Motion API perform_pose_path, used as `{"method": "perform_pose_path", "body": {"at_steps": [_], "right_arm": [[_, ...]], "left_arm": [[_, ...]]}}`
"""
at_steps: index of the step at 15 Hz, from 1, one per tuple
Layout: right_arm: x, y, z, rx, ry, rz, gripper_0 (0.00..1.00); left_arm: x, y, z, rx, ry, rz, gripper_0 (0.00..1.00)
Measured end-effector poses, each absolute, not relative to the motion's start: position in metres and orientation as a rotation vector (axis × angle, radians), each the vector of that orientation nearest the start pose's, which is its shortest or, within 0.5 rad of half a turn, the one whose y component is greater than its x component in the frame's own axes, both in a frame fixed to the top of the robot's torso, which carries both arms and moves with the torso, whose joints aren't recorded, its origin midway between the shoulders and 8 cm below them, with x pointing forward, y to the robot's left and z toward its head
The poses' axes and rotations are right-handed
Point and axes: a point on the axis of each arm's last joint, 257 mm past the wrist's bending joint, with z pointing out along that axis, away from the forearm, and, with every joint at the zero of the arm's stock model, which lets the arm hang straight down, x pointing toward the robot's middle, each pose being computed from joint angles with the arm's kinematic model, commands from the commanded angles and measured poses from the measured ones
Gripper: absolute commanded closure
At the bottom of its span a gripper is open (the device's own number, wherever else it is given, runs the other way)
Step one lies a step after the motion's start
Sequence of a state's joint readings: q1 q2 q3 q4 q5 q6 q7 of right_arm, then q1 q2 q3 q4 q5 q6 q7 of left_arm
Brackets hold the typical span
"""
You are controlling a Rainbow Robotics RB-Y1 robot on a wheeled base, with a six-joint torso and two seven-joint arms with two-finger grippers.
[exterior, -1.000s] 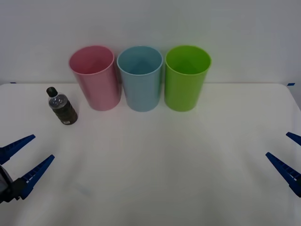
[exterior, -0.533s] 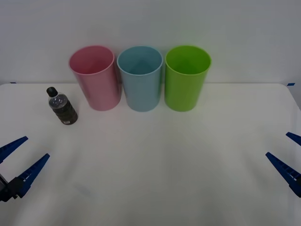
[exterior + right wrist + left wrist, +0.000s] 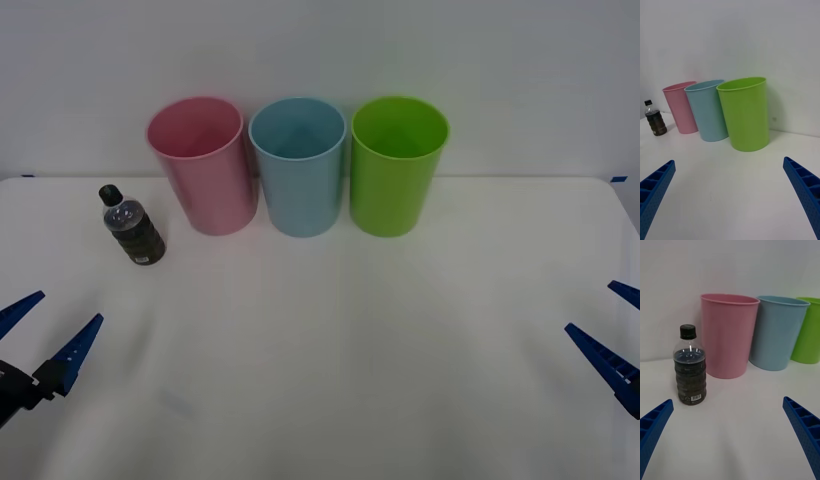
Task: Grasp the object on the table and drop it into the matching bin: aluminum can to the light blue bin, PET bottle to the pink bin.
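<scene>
The bottle (image 3: pixel 132 225) stands upright on the white table (image 3: pixel 330 330), just left of the pink bin (image 3: pixel 203 165), with the blue bin (image 3: pixel 297 165) and green bin (image 3: pixel 397 163) beside it. The left claw (image 3: pixel 48 330) hangs spread wide near the table's left edge, the right claw (image 3: pixel 612 325) likewise at the right.

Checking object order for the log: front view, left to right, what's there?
Left gripper → bottle → pink bin → light blue bin → green bin → right gripper. Both grippers open, near table edge.
</scene>
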State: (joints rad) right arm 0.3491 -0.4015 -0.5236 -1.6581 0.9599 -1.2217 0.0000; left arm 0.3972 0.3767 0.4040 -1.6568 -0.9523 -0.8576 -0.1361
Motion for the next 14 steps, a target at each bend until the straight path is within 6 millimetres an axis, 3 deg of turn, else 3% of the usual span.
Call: {"method": "perform_pose_path", "body": {"at_steps": [5, 14], "right_arm": [[0.342, -0.33, -0.169, -0.465, 1.441, 0.567, 0.0], [0.342, -0.33, -0.169, -0.465, 1.441, 0.567, 0.0]], "left_arm": [[0.397, 0.378, -0.225, 0.243, 1.572, -0.196, 0.0], [0.465, 0.392, -0.266, 0.158, 1.627, -0.135, 0.0]]}}
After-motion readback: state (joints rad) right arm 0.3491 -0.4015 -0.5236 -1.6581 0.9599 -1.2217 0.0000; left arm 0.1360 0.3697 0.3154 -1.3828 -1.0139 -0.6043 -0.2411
